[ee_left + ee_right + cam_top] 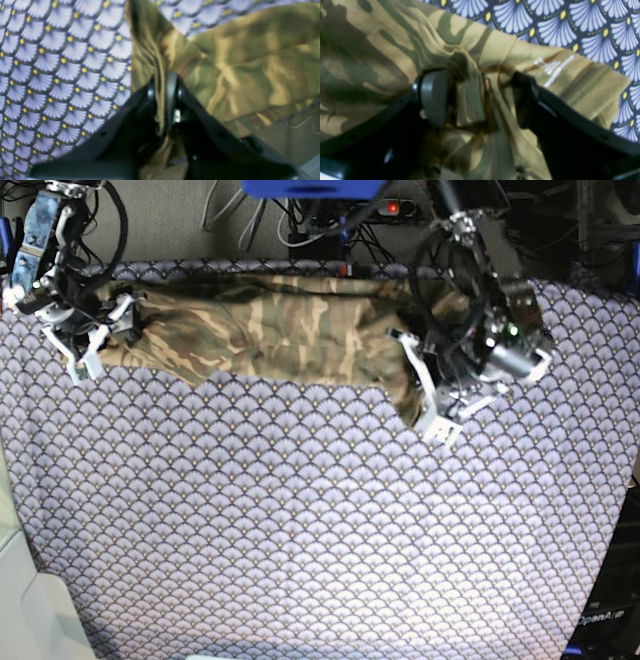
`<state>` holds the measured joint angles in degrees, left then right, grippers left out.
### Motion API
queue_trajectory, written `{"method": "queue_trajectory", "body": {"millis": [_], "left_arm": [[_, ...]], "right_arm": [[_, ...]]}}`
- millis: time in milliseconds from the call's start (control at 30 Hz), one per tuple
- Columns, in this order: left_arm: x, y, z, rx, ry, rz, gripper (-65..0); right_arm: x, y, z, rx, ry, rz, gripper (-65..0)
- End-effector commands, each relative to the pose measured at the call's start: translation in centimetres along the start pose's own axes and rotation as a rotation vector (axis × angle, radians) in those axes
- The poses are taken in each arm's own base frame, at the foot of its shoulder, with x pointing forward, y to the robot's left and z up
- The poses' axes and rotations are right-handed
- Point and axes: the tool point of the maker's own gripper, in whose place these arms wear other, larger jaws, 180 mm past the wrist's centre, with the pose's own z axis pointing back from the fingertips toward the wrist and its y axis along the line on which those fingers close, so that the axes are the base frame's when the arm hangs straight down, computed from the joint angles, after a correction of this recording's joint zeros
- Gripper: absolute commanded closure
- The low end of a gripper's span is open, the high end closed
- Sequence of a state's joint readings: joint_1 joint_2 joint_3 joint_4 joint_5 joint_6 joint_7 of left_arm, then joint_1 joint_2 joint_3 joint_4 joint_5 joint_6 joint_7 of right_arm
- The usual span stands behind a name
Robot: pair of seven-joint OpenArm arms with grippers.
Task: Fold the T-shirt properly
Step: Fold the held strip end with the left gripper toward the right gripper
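- Stretching across the far edge of the table, the T-shirt lies as a long crumpled band on the fan-patterned tablecloth, its ends reaching toward both arms.
- Left gripper, on the right side of the base view, has its jaws pinched nearly together on a thin gathered ridge of the camouflage cloth, as the left wrist view shows.
- Right gripper, at the far left, stands wide, its two fingers straddling a bunched fold near a stitched hem; cloth sits between them, but whether it is truly clamped cannot be told.
- Judged from the layout, the step in hand is carrying the end held by the left gripper over into a fold.
- Doing it well likely means moving the left arm alone to lay its end over while the right arm stays still, keeping the cloth taut but not dragged.
- One risk: the left pinch looks thin, so a sharp pull could slip it free.
- Left arm leans in from the far right, wrist bent down and inward over the shirt's end.
- Right arm reaches down from the far left corner, its gripper low on the cloth.
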<state>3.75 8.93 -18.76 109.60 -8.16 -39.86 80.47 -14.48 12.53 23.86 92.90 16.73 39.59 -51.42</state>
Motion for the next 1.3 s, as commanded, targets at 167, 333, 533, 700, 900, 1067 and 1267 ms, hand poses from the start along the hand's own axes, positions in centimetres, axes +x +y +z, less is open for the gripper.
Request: {"method": "queue_trajectory", "body": {"millis": [167, 333, 533, 700, 900, 1067, 1267], "left_arm": [[2.3, -2.8, 1.6, -0.130, -0.157, 0.144, 0.0], [3.3, -4.1, 2.1, -0.236, -0.200, 0.444, 0.0], [5.0, -5.9, 2.8, -0.401, -0.197, 0.818, 0.0], [6.1, -8.7, 2.6, -0.499, -0.120, 0.940, 0.0], [5.5, -9.7, 1.1, -0.480, -0.059, 0.926, 0.0], [7.0, -13.3, -0.3, -0.486, -0.044, 0.792, 0.0], [6.2, -16.4, -3.0, -0.408, 0.075, 0.804, 0.0]], "right_arm": [[0.1, 0.0, 0.1, 0.004, 0.007, 0.015, -40.4], [0.2, 0.0, 0.1, 0.003, 0.006, 0.016, -40.4], [0.2, 0.0, 0.2, 0.002, 0.006, 0.017, -40.4], [0.2, 0.0, 0.1, 0.003, 0.006, 0.016, -40.4], [0.2, 0.0, 0.2, 0.002, 0.005, 0.018, -40.4], [0.2, 0.0, 0.2, 0.002, 0.005, 0.018, -40.4], [0.2, 0.0, 0.2, 0.002, 0.006, 0.017, -40.4]]}}
